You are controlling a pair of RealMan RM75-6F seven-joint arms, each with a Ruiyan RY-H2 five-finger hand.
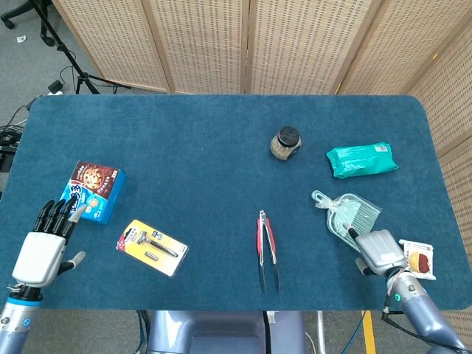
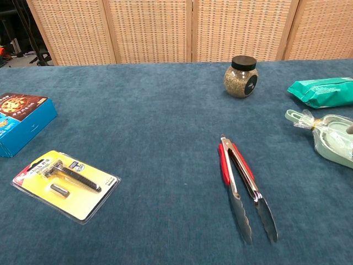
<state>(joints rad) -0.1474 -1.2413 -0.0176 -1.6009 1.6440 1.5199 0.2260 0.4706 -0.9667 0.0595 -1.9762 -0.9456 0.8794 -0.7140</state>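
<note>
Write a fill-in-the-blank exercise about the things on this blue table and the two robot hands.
1. The right hand reaches onto the pale green wrapped ____ set.
2. The left hand lies with its fingers spread, nearest the blue ____ box.
3. The red-handled metal tongs lie between the yellow razor pack and the ____ hand.
4. The round glass jar with the black lid stands beside the teal ____ pack.

Missing words: dustpan; cookie; right; wipes
</note>
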